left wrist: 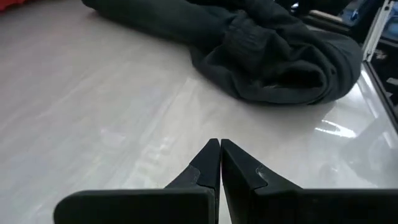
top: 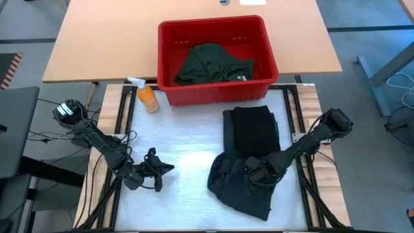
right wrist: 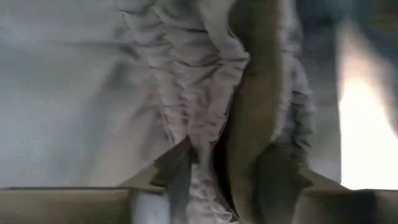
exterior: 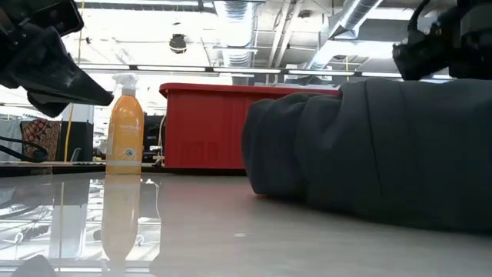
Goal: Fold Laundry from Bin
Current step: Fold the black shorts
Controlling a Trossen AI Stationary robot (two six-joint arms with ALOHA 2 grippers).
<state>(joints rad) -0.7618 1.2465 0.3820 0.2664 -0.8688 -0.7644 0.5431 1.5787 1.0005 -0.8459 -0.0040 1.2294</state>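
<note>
A dark garment (top: 236,184) lies crumpled on the white table top at the near right. Just beyond it lies a flat folded black piece (top: 252,129). My right gripper (top: 255,175) points down into the crumpled garment with its fingers apart (right wrist: 230,177). A dark green garment (top: 210,65) lies bunched inside the red bin (top: 213,27) at the far edge. My left gripper (top: 165,168) is shut (left wrist: 219,144) at the near left, just above the bare table and pointing toward the crumpled garment (left wrist: 273,62). My right gripper comes at the crumpled garment from above, pointing down. Its open fingers (right wrist: 180,168) stand on either side of a raised fold of cloth (right wrist: 217,112) and their tips rest in the wrinkles. The garment lies slack on the table, not lifted.
An orange spray bottle (top: 147,96) stands at the bin's near left corner. A wooden desk (top: 97,39) lies beyond the bin. Bare white table (top: 187,136) stretches between my two grippers.
</note>
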